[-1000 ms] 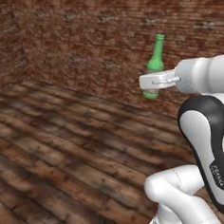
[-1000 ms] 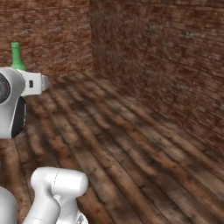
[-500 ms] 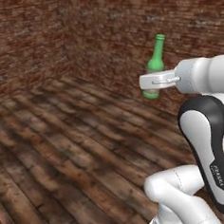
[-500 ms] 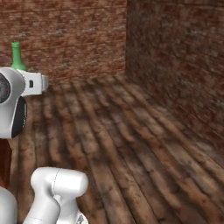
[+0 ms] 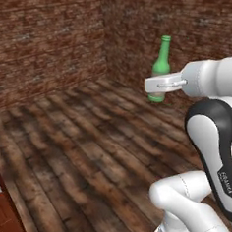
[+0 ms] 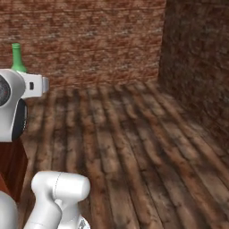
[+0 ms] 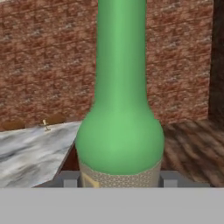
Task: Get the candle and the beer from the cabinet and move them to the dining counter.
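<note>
The light was even and flat, with no clear source and no cast shadows on the dark plank floor [image 5: 81, 155]. The red brick walls [image 6: 89, 40] looked soft and grainy. The slim green glass bottle [image 7: 120, 109] showed a gentle sheen, without glare.

The whole room swings across both base views as the base turns: the brick wall corner [image 5: 104, 35] now sits mid-frame in the left base view and far right in the right base view [image 6: 163, 44]. A reddish wood edge [image 5: 8, 222] has come into the left view's lower left corner.
</note>
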{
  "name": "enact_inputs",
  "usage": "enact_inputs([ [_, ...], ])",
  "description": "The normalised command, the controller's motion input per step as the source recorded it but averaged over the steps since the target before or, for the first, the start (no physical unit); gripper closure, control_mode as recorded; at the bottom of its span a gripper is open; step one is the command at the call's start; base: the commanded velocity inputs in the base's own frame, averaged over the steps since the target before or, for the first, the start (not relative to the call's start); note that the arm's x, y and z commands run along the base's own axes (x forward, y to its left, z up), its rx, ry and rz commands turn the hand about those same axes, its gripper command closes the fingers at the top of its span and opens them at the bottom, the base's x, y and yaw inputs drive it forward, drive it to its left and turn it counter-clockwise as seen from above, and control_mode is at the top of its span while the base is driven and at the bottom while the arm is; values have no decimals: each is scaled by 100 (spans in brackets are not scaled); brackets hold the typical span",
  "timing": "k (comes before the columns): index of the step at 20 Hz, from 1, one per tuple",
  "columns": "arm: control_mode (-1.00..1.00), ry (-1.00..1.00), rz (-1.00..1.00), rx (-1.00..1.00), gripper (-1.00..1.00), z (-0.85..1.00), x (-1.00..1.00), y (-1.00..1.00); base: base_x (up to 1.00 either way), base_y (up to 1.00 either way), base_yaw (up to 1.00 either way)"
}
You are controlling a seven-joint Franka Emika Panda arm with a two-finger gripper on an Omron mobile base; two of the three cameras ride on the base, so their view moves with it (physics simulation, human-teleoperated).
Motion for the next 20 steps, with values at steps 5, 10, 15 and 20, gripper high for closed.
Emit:
enact_inputs([
  [5,100,0,0,0,100,0,0,0,86,5,25],
  [10,100,0,0,0,100,0,0,0,88,5,22],
  [15,100,0,0,0,100,0,0,0,90,5,20],
  [20,100,0,0,0,100,0,0,0,90,4,18],
])
